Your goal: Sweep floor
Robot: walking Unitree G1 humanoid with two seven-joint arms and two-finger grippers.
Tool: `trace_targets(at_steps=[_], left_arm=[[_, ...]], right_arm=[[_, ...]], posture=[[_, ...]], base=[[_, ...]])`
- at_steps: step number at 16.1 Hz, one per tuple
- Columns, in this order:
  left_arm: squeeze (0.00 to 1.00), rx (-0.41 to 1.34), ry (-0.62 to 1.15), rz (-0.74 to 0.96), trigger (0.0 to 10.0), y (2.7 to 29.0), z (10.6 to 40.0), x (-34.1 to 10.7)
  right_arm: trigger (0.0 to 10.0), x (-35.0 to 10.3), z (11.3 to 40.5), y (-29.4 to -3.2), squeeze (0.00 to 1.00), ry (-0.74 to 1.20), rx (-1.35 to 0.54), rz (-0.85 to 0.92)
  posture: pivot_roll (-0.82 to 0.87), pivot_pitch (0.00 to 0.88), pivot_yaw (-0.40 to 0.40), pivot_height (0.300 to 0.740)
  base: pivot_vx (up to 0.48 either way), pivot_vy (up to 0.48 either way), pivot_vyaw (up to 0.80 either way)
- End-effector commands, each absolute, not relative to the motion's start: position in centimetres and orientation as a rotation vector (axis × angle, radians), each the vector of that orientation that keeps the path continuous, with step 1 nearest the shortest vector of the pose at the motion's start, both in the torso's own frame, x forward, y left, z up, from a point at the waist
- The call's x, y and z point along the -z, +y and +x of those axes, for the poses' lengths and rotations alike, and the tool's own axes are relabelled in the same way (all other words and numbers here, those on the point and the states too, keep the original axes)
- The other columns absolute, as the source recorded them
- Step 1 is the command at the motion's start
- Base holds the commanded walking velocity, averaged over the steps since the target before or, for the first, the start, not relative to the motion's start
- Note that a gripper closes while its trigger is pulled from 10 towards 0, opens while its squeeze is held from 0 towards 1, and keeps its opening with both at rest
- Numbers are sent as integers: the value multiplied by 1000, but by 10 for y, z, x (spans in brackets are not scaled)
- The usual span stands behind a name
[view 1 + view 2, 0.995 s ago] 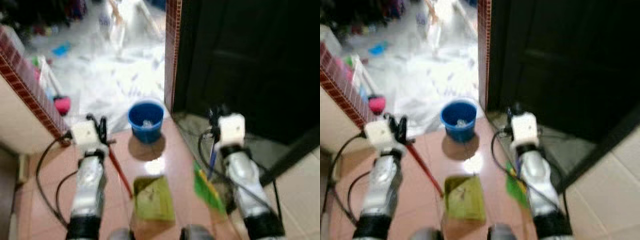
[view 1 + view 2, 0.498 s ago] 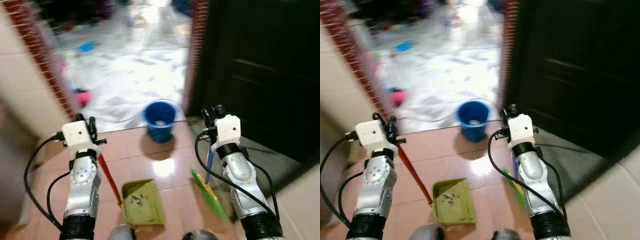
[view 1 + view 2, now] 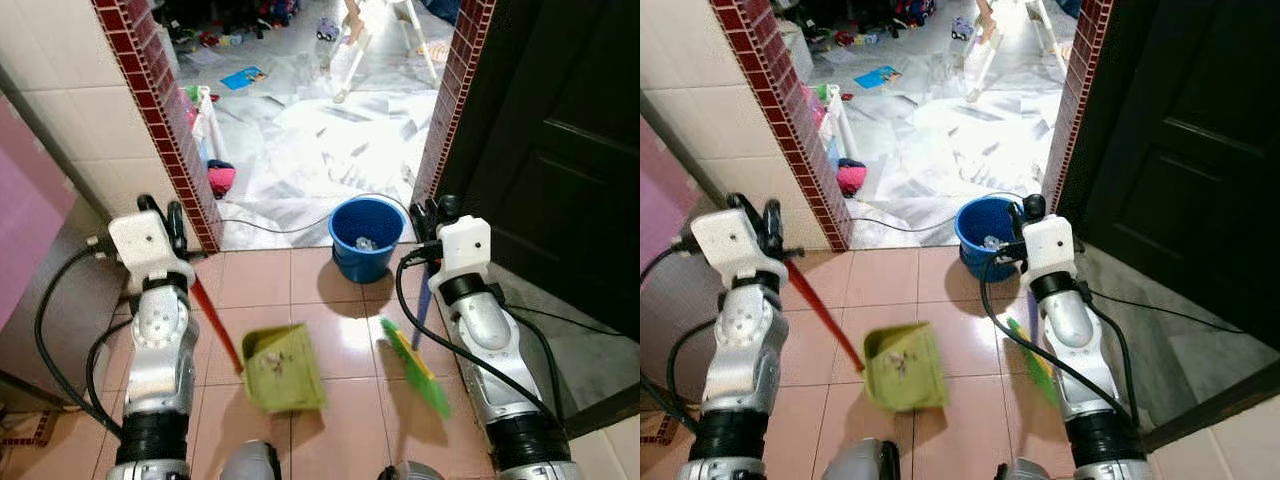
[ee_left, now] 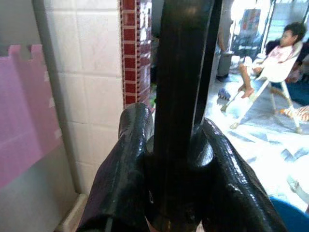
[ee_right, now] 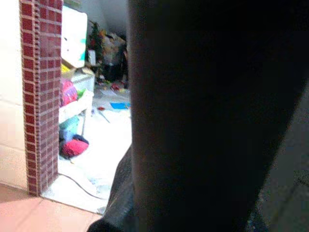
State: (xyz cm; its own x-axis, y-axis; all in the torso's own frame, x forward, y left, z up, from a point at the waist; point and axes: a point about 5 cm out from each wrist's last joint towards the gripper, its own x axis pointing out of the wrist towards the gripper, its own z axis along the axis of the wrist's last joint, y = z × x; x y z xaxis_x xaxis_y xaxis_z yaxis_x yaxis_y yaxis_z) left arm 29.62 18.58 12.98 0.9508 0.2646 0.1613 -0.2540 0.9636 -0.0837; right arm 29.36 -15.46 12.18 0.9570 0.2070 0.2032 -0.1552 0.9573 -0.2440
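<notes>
A: What's the room looking like?
B: Glossy pink floor tiles (image 3: 300, 290) are catching glare, and a white tiled wall (image 3: 70, 90) with red brick trim (image 3: 160, 110) is framing the doorway.
A: And the right side?
B: A dark door (image 3: 560, 150) is standing there, with bright marble floor (image 3: 320, 150) glowing beyond.

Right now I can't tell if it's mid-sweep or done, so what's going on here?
The robot stands on the tiled floor facing a doorway. Its left pincer grips the red handle of a green dustpan, which holds some debris. Its right pincer holds a green broom by its blue stick, head near the floor beside the dustpan. A blue bucket sits just ahead at the threshold.
</notes>
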Motion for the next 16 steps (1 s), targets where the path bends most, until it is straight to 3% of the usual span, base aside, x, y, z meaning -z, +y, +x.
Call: trace_targets(at_steps=[1,6,10,14,16], left_arm=[[0,-263,-298,-49,10000,188,300,-160],[0,-292,-512,-60,10000,200,314,-228],[0,-271,-607,-105,10000,201,324,-260],[0,-286,-633,-148,10000,202,329,-271],[0,-302,-657,-155,10000,205,329,-279]], right_arm=[[10000,-132,297,-156,0,-277,-172,-242],[10000,-126,295,-157,0,-265,-168,-259],[10000,-125,295,-156,0,-261,-168,-256],[10000,-125,294,-156,0,-264,-172,-267],[10000,-124,294,-157,0,-261,-174,-269]], posture=[[-67,0,58,740],[-68,0,55,740],[-71,0,55,740],[-80,0,54,740],[-84,0,53,740]], base=[[0,0,0],[0,0,0],[0,0,-702],[434,0,-611],[465,0,0]])
